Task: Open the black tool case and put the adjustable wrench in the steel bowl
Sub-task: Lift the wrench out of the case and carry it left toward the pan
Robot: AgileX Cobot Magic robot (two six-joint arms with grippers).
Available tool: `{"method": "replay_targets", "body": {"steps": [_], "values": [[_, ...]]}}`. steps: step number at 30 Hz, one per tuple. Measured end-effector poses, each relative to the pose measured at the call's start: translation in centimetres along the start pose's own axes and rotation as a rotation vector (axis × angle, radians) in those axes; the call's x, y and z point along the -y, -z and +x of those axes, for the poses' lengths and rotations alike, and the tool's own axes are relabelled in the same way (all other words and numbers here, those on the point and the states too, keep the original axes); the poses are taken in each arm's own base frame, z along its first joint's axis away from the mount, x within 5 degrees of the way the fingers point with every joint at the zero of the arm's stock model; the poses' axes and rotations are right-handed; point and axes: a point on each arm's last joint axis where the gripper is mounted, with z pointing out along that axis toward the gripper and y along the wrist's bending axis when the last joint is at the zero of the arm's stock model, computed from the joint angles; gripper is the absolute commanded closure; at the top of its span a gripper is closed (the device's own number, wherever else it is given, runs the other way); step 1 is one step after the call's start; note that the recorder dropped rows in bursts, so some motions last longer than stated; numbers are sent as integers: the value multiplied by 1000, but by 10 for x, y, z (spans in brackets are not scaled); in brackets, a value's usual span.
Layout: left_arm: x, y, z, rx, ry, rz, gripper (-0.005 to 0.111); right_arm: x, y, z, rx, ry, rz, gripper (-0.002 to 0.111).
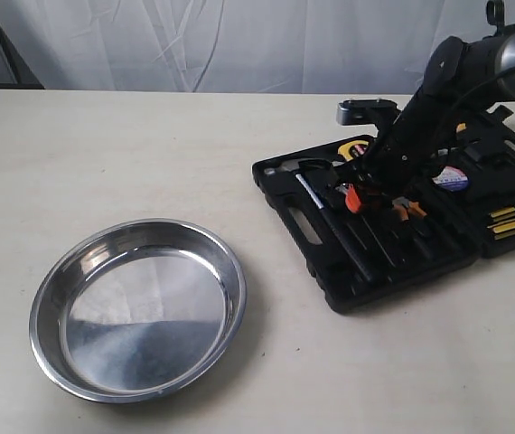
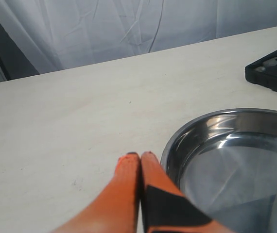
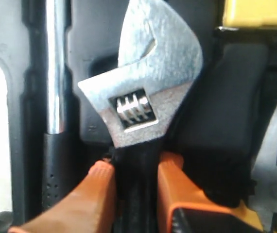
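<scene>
bowl [image 1: 140,316] sits empty on the left, well apart from the case, ready to receive. your left gripper [image 2: 139,158] waits just beside its rim, fingers pressed together on nothing, out of the way. to the right the tool case [image 1: 366,285] lies open. your right gripper [image 3: 136,170] is clamped on the wrench [image 3: 143,92] by its black handle, just below the silver head, likely to limit swinging; whether it is clear of its slot, you cannot tell.

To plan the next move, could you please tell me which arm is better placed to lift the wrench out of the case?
Right. The right gripper grips the adjustable wrench by its black handle at the open black tool case; the left gripper is shut, empty, beside the steel bowl.
</scene>
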Motion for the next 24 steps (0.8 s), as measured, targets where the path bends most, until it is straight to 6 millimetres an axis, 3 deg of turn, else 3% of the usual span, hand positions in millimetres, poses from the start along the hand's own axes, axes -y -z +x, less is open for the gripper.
{"method": "replay_targets", "body": {"steps": [9,18,24], "values": [[0,0,0,0,0,0,106,-8,24,-5,67,15,10,109],[0,0,0,0,0,0,106,-12,28,-2,37,13,-16,109],[0,0,0,0,0,0,106,-42,50,-6,101,61,-76,109]]}}
